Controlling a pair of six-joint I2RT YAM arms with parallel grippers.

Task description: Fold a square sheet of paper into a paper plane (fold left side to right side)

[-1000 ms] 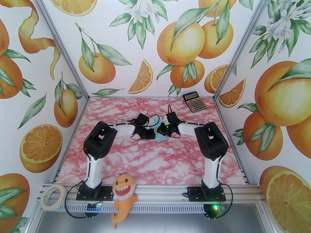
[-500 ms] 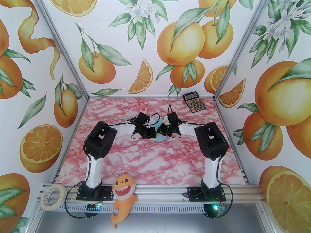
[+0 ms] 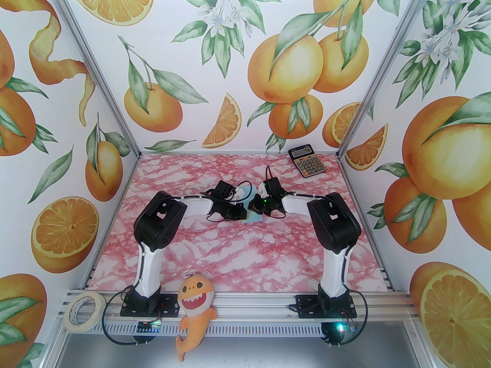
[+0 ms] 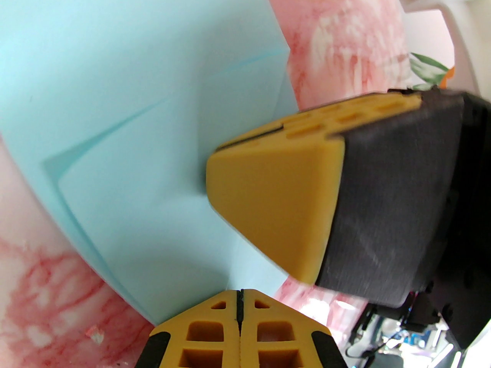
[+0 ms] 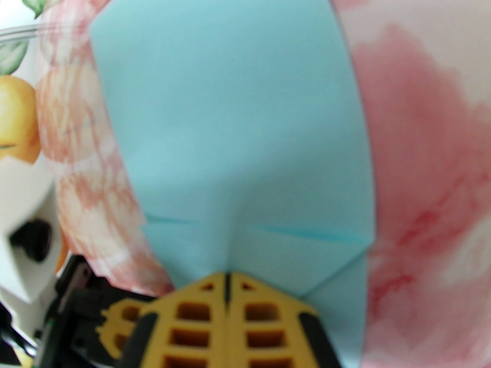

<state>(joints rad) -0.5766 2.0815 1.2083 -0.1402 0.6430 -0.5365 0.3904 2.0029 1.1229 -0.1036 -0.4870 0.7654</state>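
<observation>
The square sheet of paper (image 3: 256, 217) lies pale blue in the middle of the table, between the two wrists. In the left wrist view the sheet of paper (image 4: 126, 90) shows diagonal folded flaps and creases. My left gripper (image 4: 240, 301) is shut, its tip resting at the paper's near edge. My right gripper (image 4: 215, 174) is also shut and presses its yellow tip onto the sheet. In the right wrist view the right gripper (image 5: 226, 278) sits on the centre crease of the paper (image 5: 230, 109), where two flaps meet. In the top view the left gripper (image 3: 241, 216) and right gripper (image 3: 252, 207) almost touch.
A black-and-gold calculator (image 3: 307, 161) lies at the table's back right. A roll of tape (image 3: 83, 311) and an orange plush shark (image 3: 195, 312) sit on the front rail by the arm bases. Patterned walls close in the pink marbled table (image 3: 230, 251).
The left arm has shifted slightly to the right, its wrist settling closer to the paper. The right arm and the paper have stayed put.
</observation>
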